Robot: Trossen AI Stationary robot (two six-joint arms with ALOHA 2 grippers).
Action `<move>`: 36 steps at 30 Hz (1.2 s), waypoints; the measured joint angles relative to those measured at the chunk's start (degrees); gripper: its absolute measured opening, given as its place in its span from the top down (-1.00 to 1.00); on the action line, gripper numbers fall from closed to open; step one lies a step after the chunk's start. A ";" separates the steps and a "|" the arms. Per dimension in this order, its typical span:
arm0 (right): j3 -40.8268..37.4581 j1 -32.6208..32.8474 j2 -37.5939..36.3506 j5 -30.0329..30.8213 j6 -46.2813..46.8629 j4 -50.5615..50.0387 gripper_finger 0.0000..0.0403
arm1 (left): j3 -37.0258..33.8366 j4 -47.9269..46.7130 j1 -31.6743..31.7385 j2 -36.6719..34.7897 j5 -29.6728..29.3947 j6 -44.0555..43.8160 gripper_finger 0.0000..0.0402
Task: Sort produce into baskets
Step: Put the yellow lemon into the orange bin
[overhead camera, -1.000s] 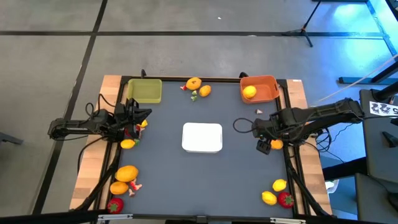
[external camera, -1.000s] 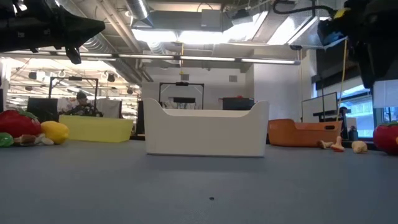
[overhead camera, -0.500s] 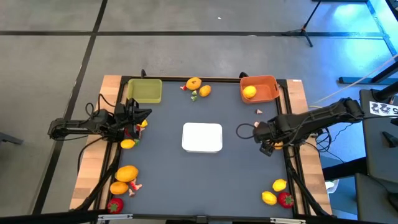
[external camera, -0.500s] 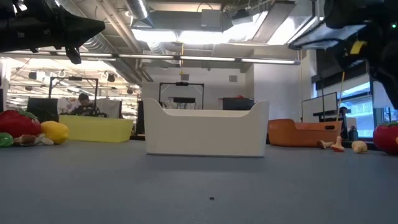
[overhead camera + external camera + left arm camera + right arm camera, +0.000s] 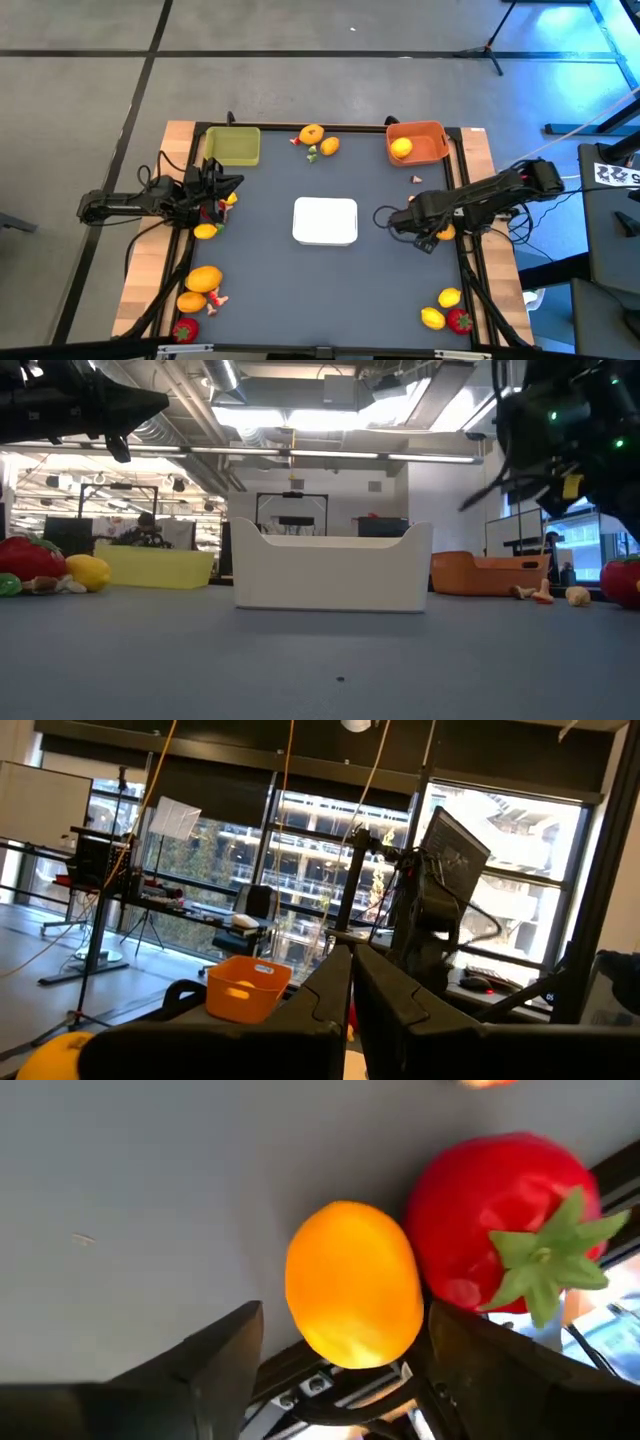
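Note:
My right gripper [image 5: 428, 238] is open over the table's right side. In the right wrist view its fingers stand on either side [image 5: 345, 1320] of an orange fruit [image 5: 352, 1280] lying on the table, with a red tomato [image 5: 500, 1230] right beside it. The orange fruit also shows in the high view [image 5: 445, 232]. I cannot tell whether a finger touches it. My left gripper [image 5: 235, 182] is shut and held above the table's left side [image 5: 352, 970], with a small red and yellow piece [image 5: 226, 202] below it. The yellow-green basket [image 5: 233, 146] and the orange basket [image 5: 416, 142] stand at the far edge.
A white tray [image 5: 325, 221] sits mid-table. A yellow fruit [image 5: 401, 148] lies in the orange basket. Two orange fruits [image 5: 312, 133] lie at the far middle, one yellow fruit [image 5: 205, 231] at the left, three fruits [image 5: 204, 279] near left, and three [image 5: 450, 297] near right.
My right arm has turned and come lower over the orange fruit. The fruit has stayed where it was on the table.

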 joint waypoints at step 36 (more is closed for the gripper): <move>0.68 0.00 15.08 -1.19 -10.51 0.01 -0.01 | 0.00 -0.01 0.00 0.00 0.00 -0.04 0.94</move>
